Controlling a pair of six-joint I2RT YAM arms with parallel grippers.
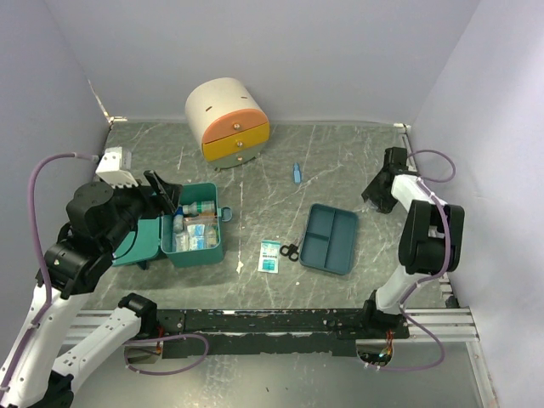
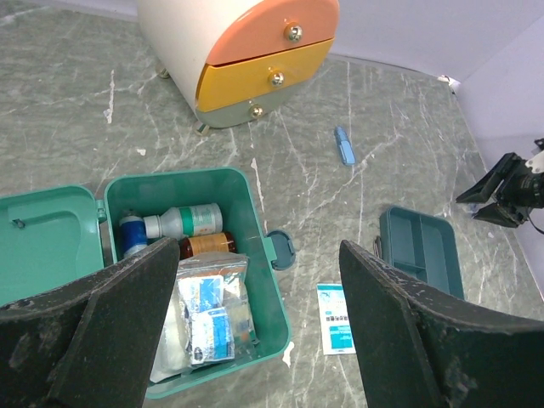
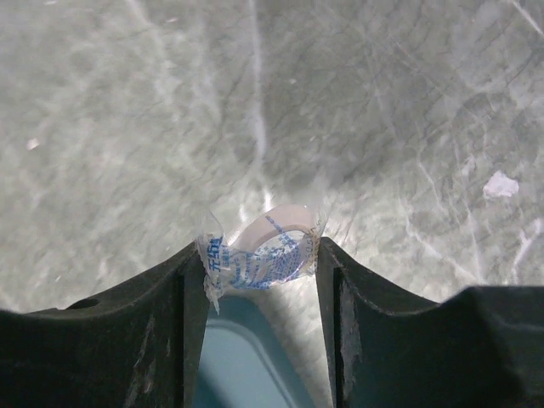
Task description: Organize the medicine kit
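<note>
- left gripper (image 2: pixel 259 255), lower centre: jaws wide apart, hanging over the open kit (image 2: pixel 270 293)
- right gripper (image 3: pixel 261 248), bottom of frame: jaws pinching a clear blue-printed packet (image 3: pixel 246 265)

1. Frame centre, top view: I have bare table between the medicine kit (image 1: pixel 200 228) and the blue tray (image 1: pixel 331 238), broken only by a sachet (image 1: pixel 270 255) and scissors.
2. Upper centre: the cabinet (image 1: pixel 228 121) blocks approach from behind the kit.
3. Right wrist view: a wrapped packet (image 3: pixel 246 263) fills my right gripper (image 3: pixel 259 246).
</note>
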